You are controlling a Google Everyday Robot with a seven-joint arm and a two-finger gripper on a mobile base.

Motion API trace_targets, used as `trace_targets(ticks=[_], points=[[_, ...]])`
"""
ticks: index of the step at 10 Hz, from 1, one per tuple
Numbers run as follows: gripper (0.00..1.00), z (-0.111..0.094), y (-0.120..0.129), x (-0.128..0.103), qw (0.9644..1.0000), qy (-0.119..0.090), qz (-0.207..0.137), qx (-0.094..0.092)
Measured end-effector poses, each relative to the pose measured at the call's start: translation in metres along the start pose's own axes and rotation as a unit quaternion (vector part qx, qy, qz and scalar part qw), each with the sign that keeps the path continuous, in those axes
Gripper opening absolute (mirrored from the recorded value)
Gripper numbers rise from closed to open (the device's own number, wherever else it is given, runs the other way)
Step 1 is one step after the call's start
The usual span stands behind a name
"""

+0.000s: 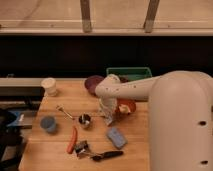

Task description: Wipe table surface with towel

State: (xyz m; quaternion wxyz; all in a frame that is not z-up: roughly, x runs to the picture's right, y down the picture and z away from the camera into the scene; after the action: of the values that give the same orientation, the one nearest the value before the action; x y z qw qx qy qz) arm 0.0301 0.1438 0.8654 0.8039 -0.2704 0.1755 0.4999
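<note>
The wooden table (55,107) fills the lower half of the camera view. My white arm reaches in from the right, and the gripper (106,112) points down at the middle of the table, just right of a small metal bowl (84,119). A pale, cloth-like shape hangs at the gripper's end and touches the table. I cannot tell whether it is the towel or part of the gripper. No other towel shows.
A white cup (49,86), a dark red bowl (93,83) and a green bin (129,74) stand at the back. A blue cup (48,123), a spoon (64,111), an orange stick (73,140), a blue sponge (116,137), a black-handled tool (106,155) and an orange object (125,106) lie around.
</note>
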Motion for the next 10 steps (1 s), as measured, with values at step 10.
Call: trace_targets(ticks=[10], points=[[0.0,-0.008,0.079,-0.02,0.9974,-0.017,-0.071,0.002]])
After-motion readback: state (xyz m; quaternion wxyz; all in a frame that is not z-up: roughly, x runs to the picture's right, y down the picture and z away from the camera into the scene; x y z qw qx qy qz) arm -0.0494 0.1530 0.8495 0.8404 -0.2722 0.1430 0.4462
